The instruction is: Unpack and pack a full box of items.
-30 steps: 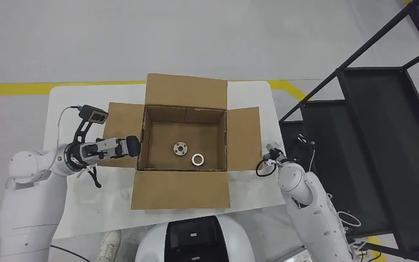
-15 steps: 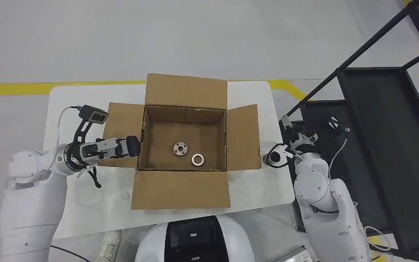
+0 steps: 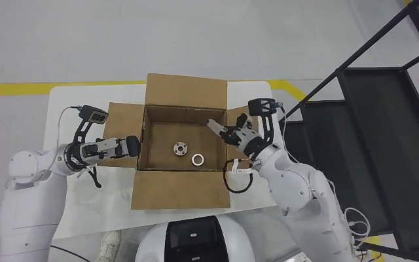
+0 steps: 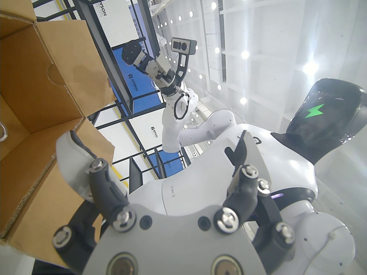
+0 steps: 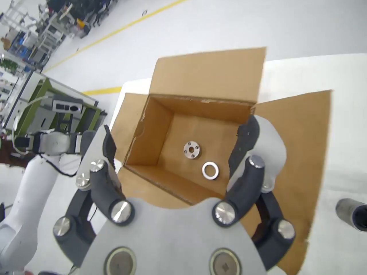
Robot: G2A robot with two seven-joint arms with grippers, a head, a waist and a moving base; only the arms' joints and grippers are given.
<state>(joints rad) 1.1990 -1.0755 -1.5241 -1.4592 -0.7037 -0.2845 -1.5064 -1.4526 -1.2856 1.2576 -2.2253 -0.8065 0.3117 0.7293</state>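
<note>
An open cardboard box [image 3: 152, 118] stands mid-table with its flaps spread. On its floor lie a metal flange disc [image 3: 179, 148] and a metal ring [image 3: 198, 158]; the right wrist view looks down on the disc [image 5: 192, 150] and the ring [image 5: 210, 170]. My right gripper [image 3: 221, 131] hangs open above the box's right side, nothing between its fingers [image 5: 258, 138]. My left gripper [image 3: 133, 145] rests open and empty at the box's left flap [image 4: 43, 87], just outside the left wall.
A short metal cylinder [image 5: 351, 216] stands on the white table [image 3: 91, 98] beyond the right flap. A black metal rack [image 3: 366, 131] stands just past the table's right edge. Bare table surrounds the box on the left and front.
My right arm swung up from the table's right edge to above the box's right side. The left arm and the two parts in the box stayed put.
</note>
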